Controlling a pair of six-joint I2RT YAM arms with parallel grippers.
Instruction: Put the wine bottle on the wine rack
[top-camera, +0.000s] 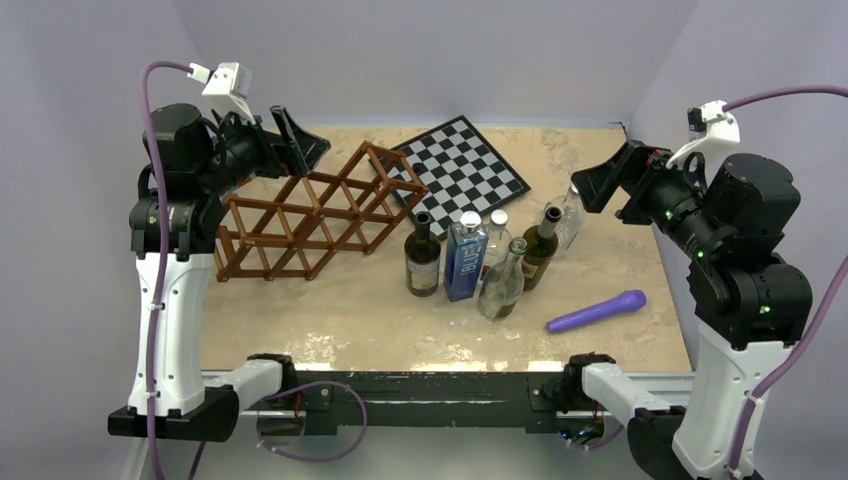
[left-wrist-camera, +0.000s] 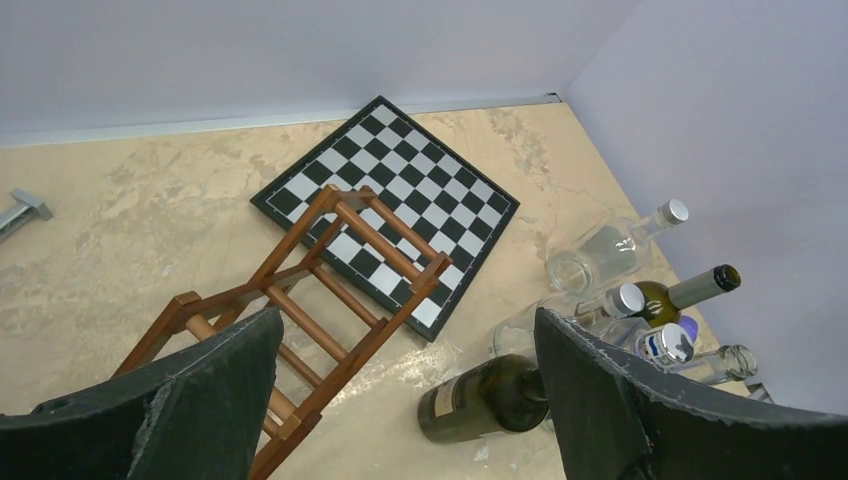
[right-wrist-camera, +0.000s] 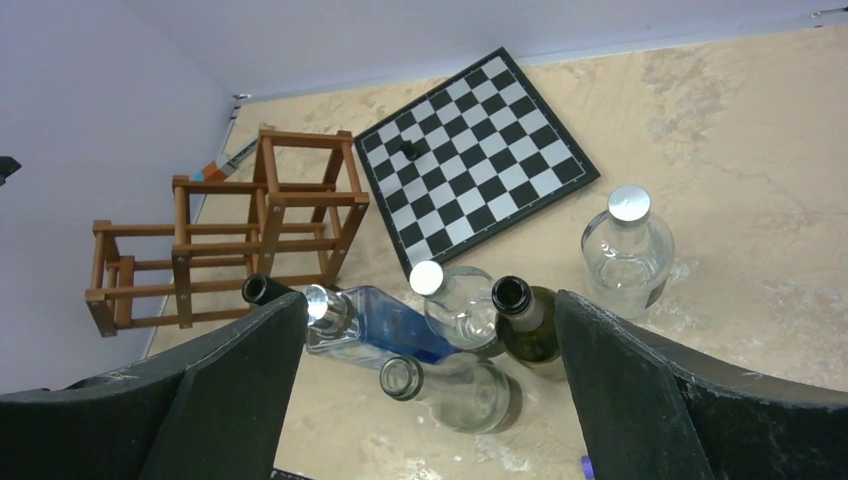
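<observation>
Both my end effectors hang high and wide open, holding nothing: the left end effector (top-camera: 292, 142) above the wine rack (top-camera: 310, 215), the right end effector (top-camera: 592, 185) above the bottles (top-camera: 503, 285). Under them, the desk (top-camera: 330, 320) holds the rack on its left, the checkerboard (top-camera: 462, 170) behind it, and the wine bottle (top-camera: 423, 258) standing up just right of the rack.

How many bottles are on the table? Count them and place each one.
6. The dark wine bottle is leftmost, with the blue bottle beside it. The capped clear bottle is behind, the open clear bottle in front, the green wine bottle rightward and the squat clear bottle farthest right. None seems hidden.
</observation>
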